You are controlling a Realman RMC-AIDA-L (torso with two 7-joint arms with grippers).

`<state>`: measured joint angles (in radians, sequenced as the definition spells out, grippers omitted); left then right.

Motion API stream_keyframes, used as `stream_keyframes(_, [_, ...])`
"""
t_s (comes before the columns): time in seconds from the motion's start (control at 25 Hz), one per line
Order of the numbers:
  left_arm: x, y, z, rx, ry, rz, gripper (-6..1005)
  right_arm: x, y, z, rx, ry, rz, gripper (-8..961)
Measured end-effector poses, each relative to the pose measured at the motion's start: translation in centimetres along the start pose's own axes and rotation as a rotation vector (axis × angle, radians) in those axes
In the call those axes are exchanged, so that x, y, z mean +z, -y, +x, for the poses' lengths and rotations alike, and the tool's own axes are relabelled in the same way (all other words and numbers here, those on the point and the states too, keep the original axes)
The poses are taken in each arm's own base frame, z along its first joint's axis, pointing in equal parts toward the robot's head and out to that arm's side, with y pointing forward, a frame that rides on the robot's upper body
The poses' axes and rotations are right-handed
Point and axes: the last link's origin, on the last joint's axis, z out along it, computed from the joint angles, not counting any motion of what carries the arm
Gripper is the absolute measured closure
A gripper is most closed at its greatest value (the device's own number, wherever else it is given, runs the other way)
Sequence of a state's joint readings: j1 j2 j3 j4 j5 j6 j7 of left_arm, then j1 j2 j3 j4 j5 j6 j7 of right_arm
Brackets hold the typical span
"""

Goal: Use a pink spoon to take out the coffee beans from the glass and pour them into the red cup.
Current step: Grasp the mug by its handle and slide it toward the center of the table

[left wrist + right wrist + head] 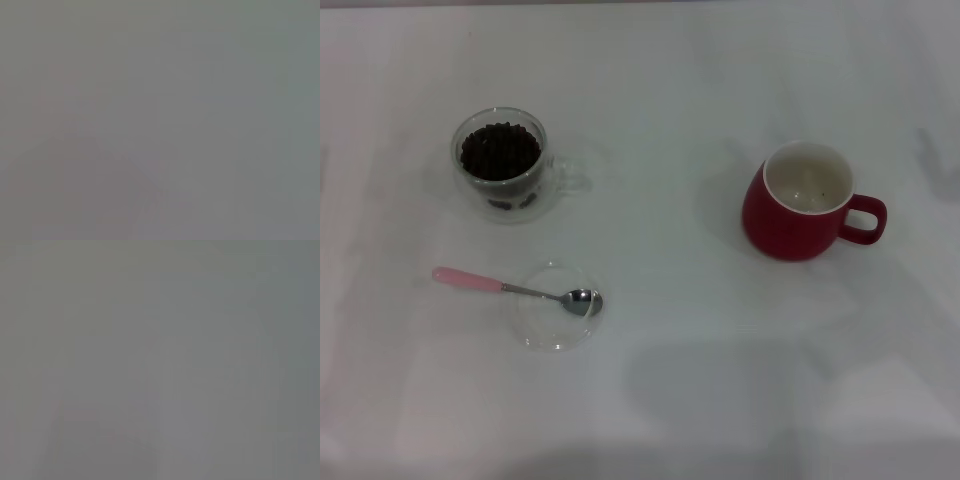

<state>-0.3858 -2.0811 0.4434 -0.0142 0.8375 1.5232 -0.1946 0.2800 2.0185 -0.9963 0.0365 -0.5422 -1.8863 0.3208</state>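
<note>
In the head view the glass (503, 165) stands upright at the back left, its clear handle pointing right, filled with dark coffee beans (500, 150). The pink spoon (515, 289) lies in front of it, pink handle to the left, silver bowl resting in a flat clear dish. The red cup (804, 203) stands upright at the right, handle to the right, its off-white inside showing no beans. Neither gripper shows in the head view. Both wrist views show only a plain grey surface.
A shallow clear round dish (556, 322) sits under the spoon's bowl. The white table (660, 120) stretches around the objects, with open surface between the glass and the red cup. Soft shadows lie on the near right part.
</note>
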Motion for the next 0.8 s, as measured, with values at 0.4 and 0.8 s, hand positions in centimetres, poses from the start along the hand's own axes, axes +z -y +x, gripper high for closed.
stream_keyframes(0.4, [-0.5,0.0,-0.2,-0.002,0.011,0.0,315,-0.1,-0.2,-0.2,0.002,0.013,-0.013,378])
stream_keyframes(0.8, [-1.3,0.5,-0.2,0.004,0.016,0.017,314,-1.3,-0.6,-0.5,0.02,0.009,-0.037,376])
